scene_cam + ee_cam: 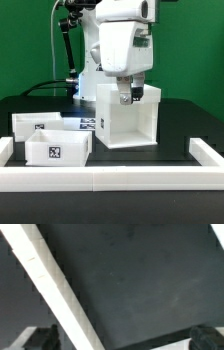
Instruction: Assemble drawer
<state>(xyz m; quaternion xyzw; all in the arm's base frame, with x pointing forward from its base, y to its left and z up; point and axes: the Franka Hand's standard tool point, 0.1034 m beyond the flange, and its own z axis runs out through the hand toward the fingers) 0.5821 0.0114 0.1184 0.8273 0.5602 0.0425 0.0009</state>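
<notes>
The tall white open-faced housing (125, 118) of the drawer stands on the black table at the middle. Two shallow white trays with square tags lie toward the exterior view's left, one further back (36, 124) and one nearer the front (58, 150). My gripper (128, 96) hangs at the housing's top edge. In the wrist view a white wall edge (50, 286) runs slantwise between my fingers, close to one fingertip (44, 339). The other fingertip (205, 336) stands far off. The gripper (125, 341) is open and holds nothing.
The marker board (88, 124) lies flat behind the trays. A low white rail (110, 180) borders the table along the front and both sides. The arm's white body rises directly above the housing.
</notes>
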